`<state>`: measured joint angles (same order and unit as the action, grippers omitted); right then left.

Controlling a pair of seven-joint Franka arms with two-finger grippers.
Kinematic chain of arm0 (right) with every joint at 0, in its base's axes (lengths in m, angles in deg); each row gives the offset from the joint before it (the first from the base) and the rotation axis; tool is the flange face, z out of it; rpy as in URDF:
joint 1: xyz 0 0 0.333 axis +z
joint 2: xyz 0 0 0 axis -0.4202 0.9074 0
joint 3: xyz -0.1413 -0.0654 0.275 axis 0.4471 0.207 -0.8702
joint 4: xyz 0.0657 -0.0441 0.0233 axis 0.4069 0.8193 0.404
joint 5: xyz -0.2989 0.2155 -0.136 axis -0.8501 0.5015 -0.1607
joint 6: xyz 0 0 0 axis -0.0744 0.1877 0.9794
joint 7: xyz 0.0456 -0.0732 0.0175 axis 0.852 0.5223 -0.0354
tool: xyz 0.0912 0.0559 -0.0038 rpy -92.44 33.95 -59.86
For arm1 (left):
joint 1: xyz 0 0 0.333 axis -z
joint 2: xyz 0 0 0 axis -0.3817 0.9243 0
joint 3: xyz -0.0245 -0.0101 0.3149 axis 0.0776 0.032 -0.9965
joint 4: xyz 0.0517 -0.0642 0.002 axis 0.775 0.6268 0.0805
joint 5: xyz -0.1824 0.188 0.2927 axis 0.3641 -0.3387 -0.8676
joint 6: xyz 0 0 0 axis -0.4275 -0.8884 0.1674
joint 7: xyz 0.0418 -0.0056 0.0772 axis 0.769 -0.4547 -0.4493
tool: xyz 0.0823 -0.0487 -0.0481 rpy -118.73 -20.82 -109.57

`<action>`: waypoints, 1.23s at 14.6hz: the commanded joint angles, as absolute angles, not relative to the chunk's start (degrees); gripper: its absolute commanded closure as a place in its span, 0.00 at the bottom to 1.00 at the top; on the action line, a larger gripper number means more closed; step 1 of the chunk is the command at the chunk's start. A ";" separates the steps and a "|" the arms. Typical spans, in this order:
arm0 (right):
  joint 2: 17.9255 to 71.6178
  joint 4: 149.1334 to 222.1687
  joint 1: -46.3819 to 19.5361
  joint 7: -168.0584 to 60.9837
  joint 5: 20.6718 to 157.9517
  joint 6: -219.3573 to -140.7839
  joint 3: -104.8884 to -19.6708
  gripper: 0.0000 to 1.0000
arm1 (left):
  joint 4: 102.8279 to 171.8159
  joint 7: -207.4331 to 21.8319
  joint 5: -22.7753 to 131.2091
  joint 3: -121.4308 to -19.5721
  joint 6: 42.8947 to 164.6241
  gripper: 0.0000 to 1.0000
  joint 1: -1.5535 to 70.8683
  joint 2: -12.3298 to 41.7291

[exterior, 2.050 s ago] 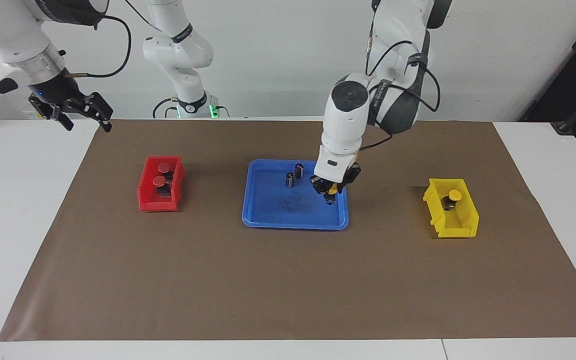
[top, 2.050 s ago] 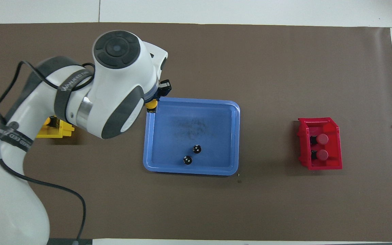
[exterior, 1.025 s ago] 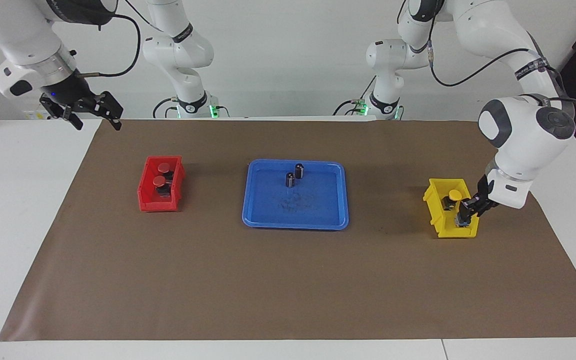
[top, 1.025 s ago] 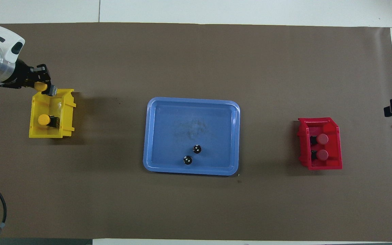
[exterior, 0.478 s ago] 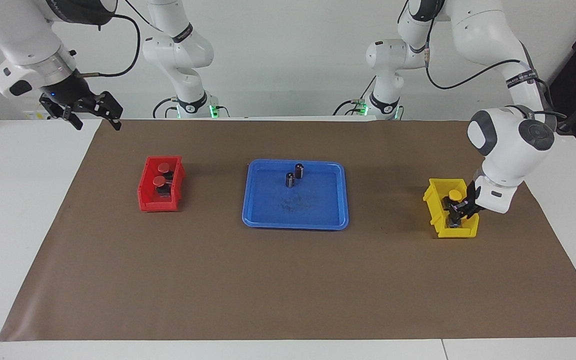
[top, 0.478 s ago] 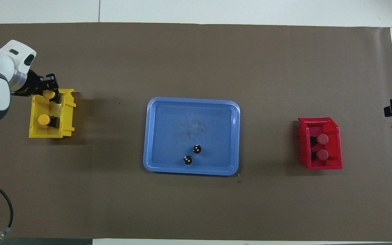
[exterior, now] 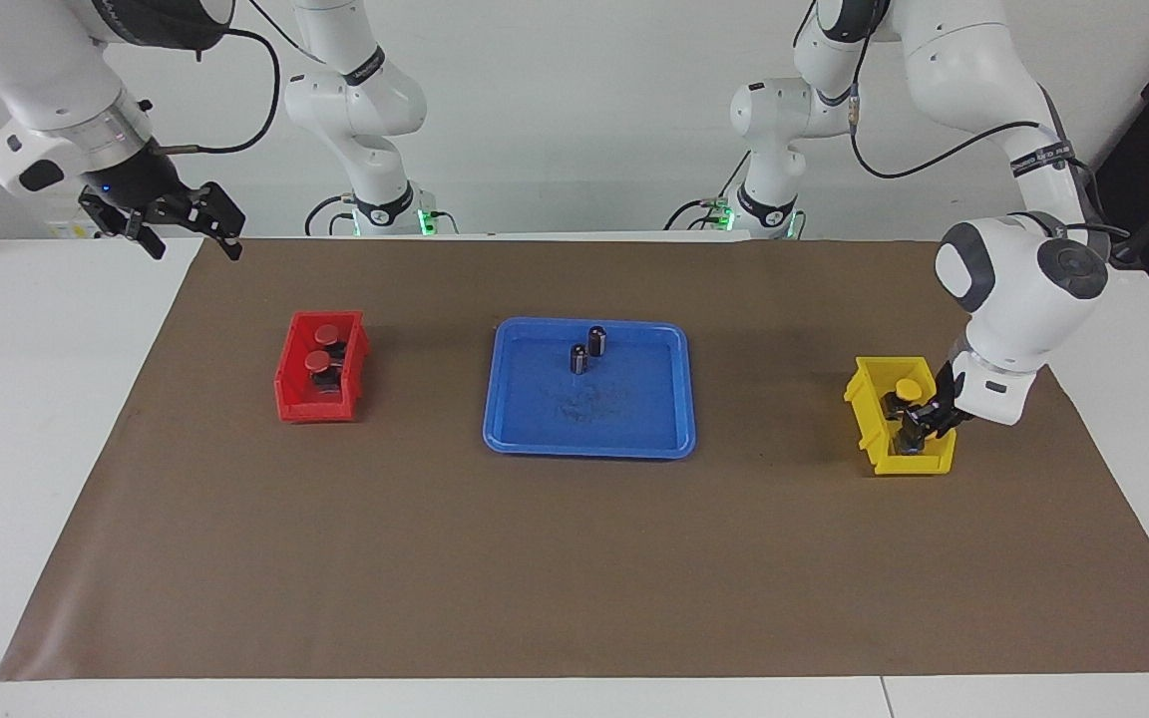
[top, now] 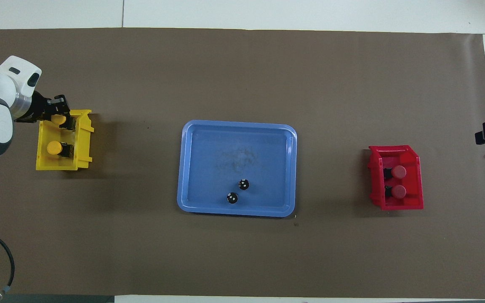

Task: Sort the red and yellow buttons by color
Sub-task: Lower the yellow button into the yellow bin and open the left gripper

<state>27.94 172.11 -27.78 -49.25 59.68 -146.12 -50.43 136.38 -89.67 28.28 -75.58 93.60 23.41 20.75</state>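
Brown mat (exterior: 574, 558), sorted buttons (top: 396, 182).

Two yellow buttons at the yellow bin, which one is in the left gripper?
The yellow button farther from the robots, at the yellow bin's end: the left gripper is shut on it. The other yellow button lies free in the bin.

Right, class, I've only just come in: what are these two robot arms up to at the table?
They are sorting buttons by colour. The left gripper, shut on a yellow button, is lowering it into the yellow bin, where another yellow button already lies. Both red buttons sit in the red bin. Only two dark cylinders stand in the blue tray. The right gripper waits open at its own end.
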 commanded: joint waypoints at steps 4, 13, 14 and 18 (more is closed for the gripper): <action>27.41 172.43 -27.84 -48.26 59.69 -145.35 -50.51 0.00 | 139.31 -89.31 29.08 -75.02 95.72 0.80 22.88 19.05; 27.41 172.43 -27.75 -48.26 59.69 -145.35 -50.51 0.00 | 138.43 -89.40 29.08 -75.02 94.58 0.34 22.97 19.14; 27.41 172.43 -27.84 -48.26 59.69 -145.35 -50.51 0.00 | 137.90 -89.40 29.08 -75.02 93.97 0.31 23.14 19.23; 27.41 172.43 -27.75 -48.26 59.69 -145.35 -50.51 0.00 | 134.66 -87.13 28.90 -75.02 89.76 0.16 23.23 18.79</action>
